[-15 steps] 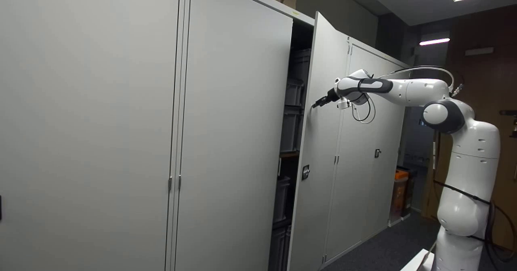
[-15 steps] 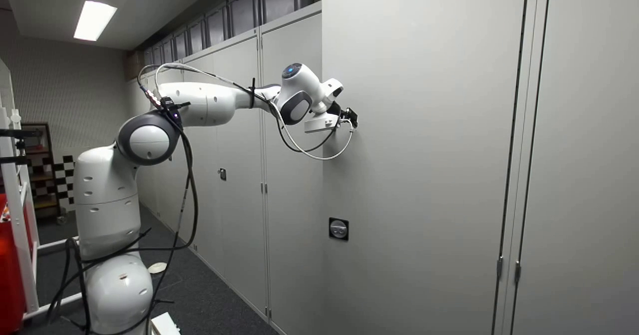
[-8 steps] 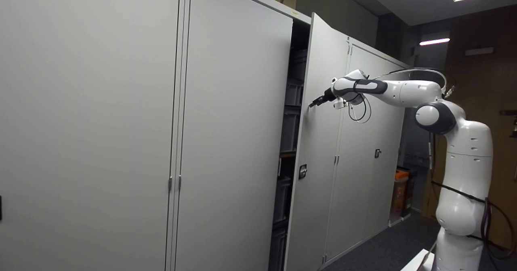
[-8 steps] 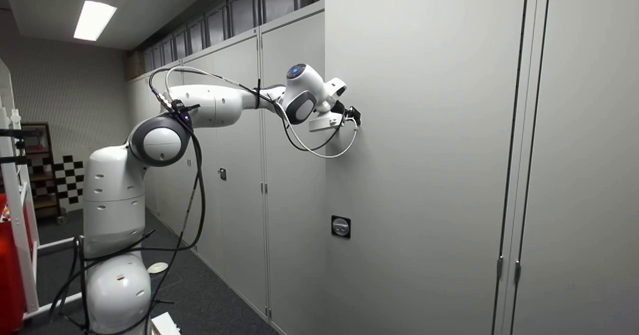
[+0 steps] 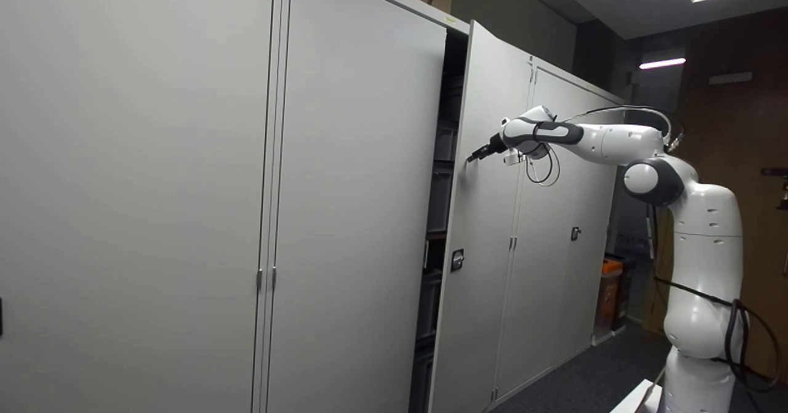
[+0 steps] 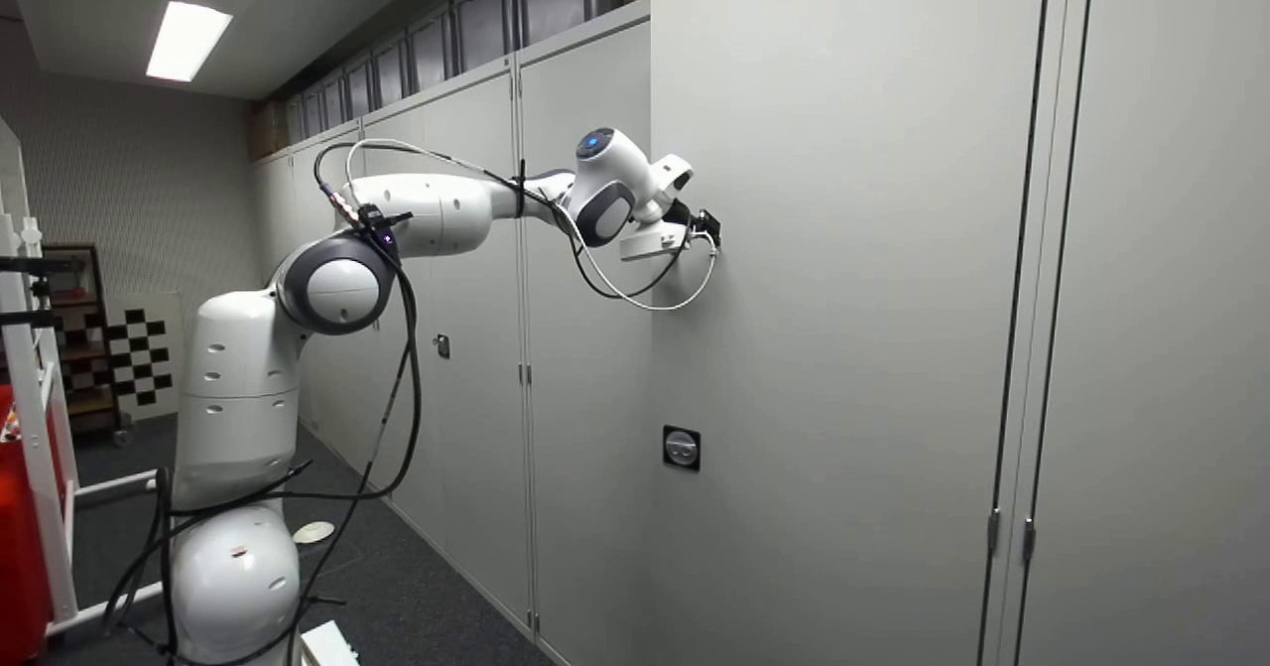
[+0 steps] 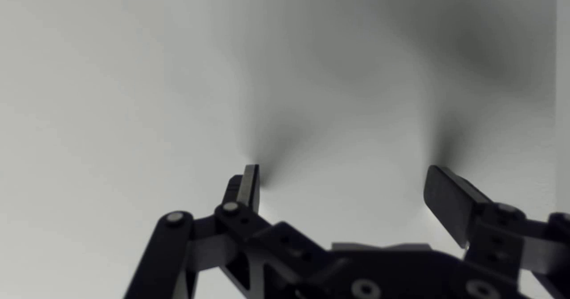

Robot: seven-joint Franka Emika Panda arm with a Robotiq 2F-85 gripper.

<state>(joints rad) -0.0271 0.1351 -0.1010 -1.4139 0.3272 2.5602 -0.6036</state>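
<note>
- Gripper [image 7: 343,174]: fingers spread wide apart, nothing between them
- Cabinet door [image 5: 474,314]: directly ahead of the fingertips, ajar; both tips look to be at its face, firm contact can't be confirmed
- Step in hand, as judged: pressing the flat panel with spread fingers, no grasp
- Free edge [image 5: 452,216]: just beside the fingers, on the side away from the hinge [image 5: 511,243]; good leverage here, but tips are best kept on the panel, clear of the rim
- Force: even on both tips, square to the panel; a one-sided load likely skids on smooth paint
- Any swing is an arc about the hinge, so wrist angle should turn with the panel
- Handle [image 5: 457,260]: below the fingers, well apart, no need to touch it
- Cable [image 6: 655,308]: loops under the fingers, above the handle; wants slack, could snag
- Grey bins [image 5: 439,200]: behind the panel from the fingers, seen through the gap
- Arm [image 5: 705,271]: behind the fingers; slow, steady pressure suits, no jabs
</note>
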